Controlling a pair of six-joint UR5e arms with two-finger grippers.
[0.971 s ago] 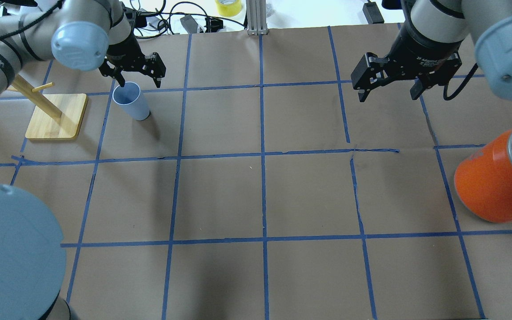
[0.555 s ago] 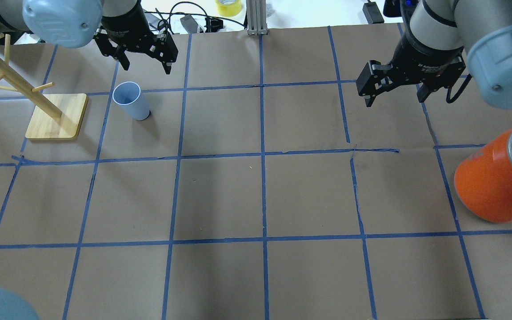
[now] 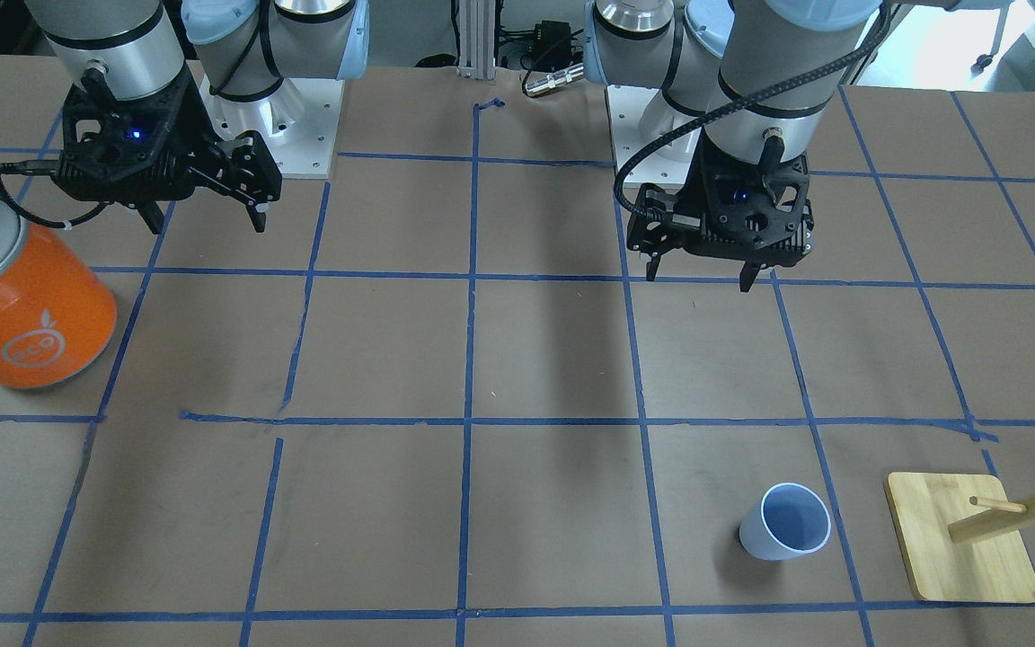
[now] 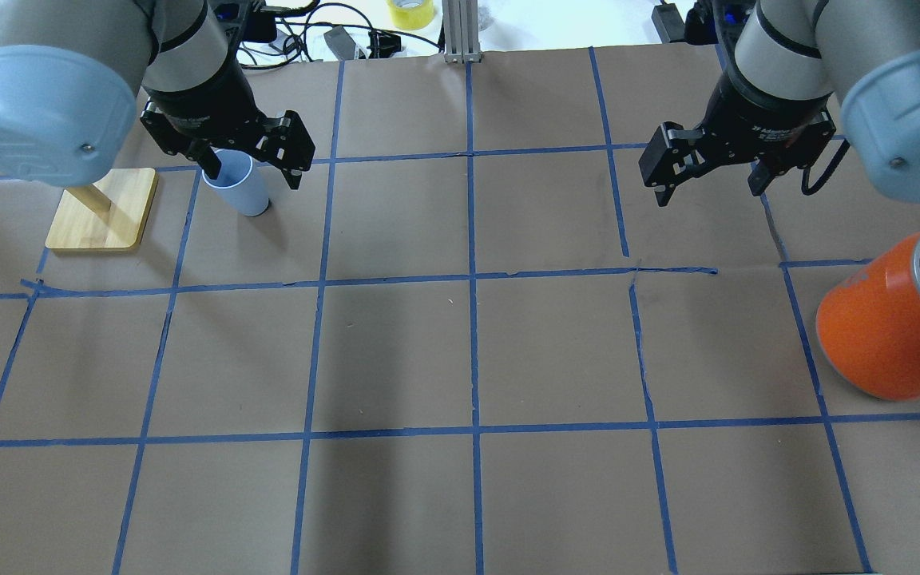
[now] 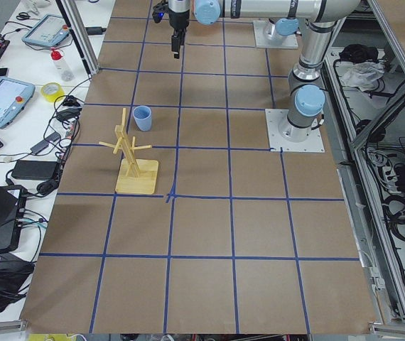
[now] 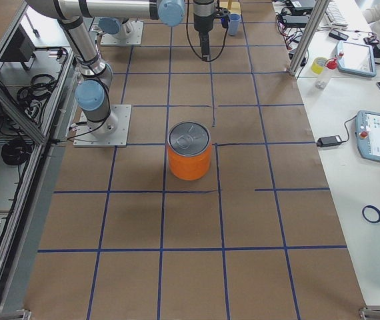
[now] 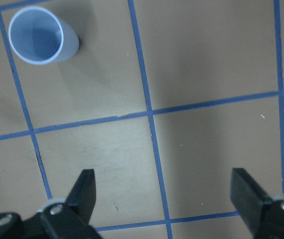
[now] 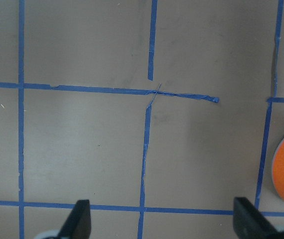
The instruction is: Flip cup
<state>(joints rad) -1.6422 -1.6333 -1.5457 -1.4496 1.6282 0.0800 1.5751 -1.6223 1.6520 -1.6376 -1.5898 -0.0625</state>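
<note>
The pale blue cup stands upright, open end up, on the brown paper next to the wooden rack; it also shows in the front view and in the left wrist view. My left gripper is open and empty, held high above the table. In the front view the left gripper hangs well on the robot's side of the cup. My right gripper is open and empty, raised over bare paper; the front view shows the right gripper too.
A large orange can with a silver lid stands at the right edge, near my right gripper. A wooden peg rack on a square base stands just left of the cup. Blue tape lines grid the table.
My left gripper, open well above the cup's rim a second ago, has lifted away and come back toward the robot. The cup has not moved. My right gripper shifted slightly.
</note>
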